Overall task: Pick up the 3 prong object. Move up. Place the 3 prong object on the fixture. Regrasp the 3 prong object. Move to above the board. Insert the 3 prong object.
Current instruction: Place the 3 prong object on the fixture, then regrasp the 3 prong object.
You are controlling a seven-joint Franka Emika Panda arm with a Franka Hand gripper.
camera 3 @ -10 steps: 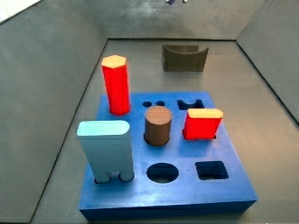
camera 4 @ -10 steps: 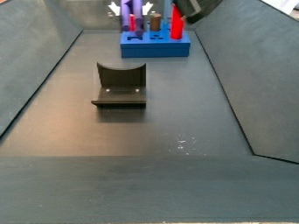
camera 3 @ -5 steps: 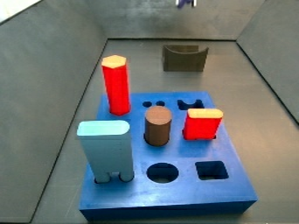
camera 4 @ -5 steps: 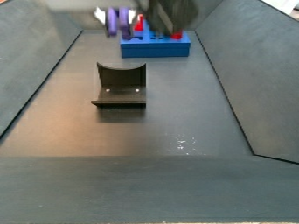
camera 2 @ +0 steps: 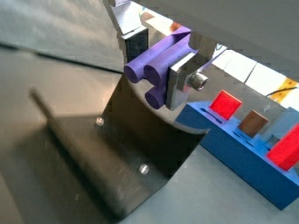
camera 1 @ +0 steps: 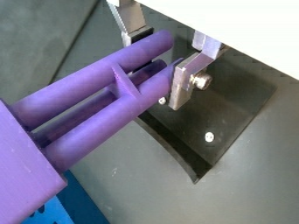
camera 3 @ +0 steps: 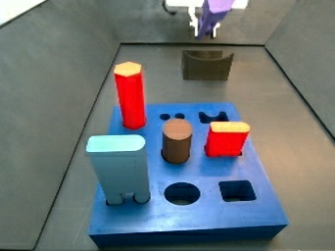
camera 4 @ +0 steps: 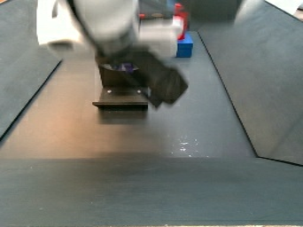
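Tool [camera 1: 160, 52] state: both silver fingers [camera 1: 187, 79] pressed onto the 3 prong object [camera 1: 100, 109], pinching it near one end. In both wrist views the purple piece sits between the plates w/ most of its length sticking out free to one side.

Position: in a side view the tool [camera 3: 210, 22] hangs just above the fixture [camera 3: 207, 64] at the far end of the bin floor, purple piece [camera 3: 218, 5] visible at the fingers. In a wrist view the fixture [camera 2: 140, 153] lies directly below the held piece [camera 2: 158, 63]; contact w/ the notch cannot be told. Board [camera 3: 197, 196] sits well apart, nearer the camera, carrying the red post [camera 3: 129, 95], brown cylinder [camera 3: 177, 143], red block [camera 3: 226, 138] and a pale blue block [camera 3: 118, 169].

Handling, judged:
- Matl. looks like rigid moulded plastic: stiff, likely light, no flex expected under jaw pressure.
- Surface smooth; the pads sit on round prongs, and a long overhang means the piece may pivot in the grip if bumped.
- Prongs look like the thinnest part; avoid side-loading them on the fixture wall.

Grasp pt., judged: current hold is end-biased, adequate for the set-down. For regrasp, take the body on two parallel flat faces, closer to mid-length, prong end left clear for insertion.

Step in hand, judged: placing on the fixture; not yet released.
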